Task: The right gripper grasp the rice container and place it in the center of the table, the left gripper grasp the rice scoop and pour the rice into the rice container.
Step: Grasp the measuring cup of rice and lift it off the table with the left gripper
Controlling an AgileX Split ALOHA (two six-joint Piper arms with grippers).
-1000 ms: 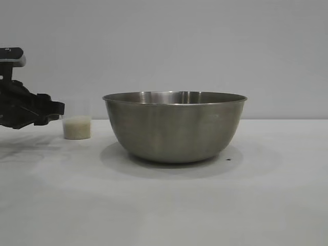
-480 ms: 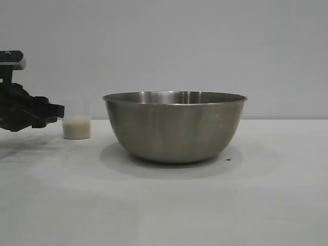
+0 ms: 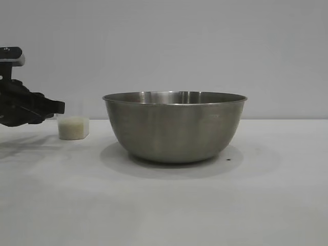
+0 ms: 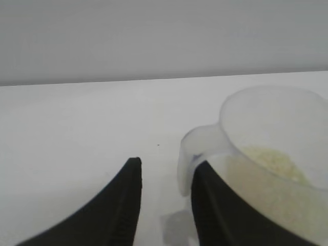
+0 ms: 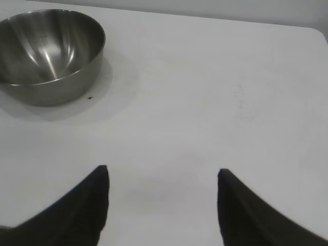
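The rice container sits about mid-tabletop, upright and empty as far as I can see into it, so I take the placing step as done. My right claw hangs well back from it on the right side, fingers spread wide with nothing between them.

My work now is on the left. The rice scoop stands upright on the tabletop to the left of the steel bowl, well apart from it, with the rice filling its lower part. The left claw is level with the cup's upper half and right at its left side. From the wrist camera, its two fingers bracket the loop handle: one finger is against the handle's base, the other stands off on the far side with a gap. So the left claw is partly open, and I can't quite tell whether it has any real hold yet; I'd say not.

The scoop looks like thin, light plastic, likely slick and a bit springy. The handle loop is the sensible place to pinch, squarely and close to the cup wall, since a grip out at its tip could let the loaded cup swing or twist and spill grains.
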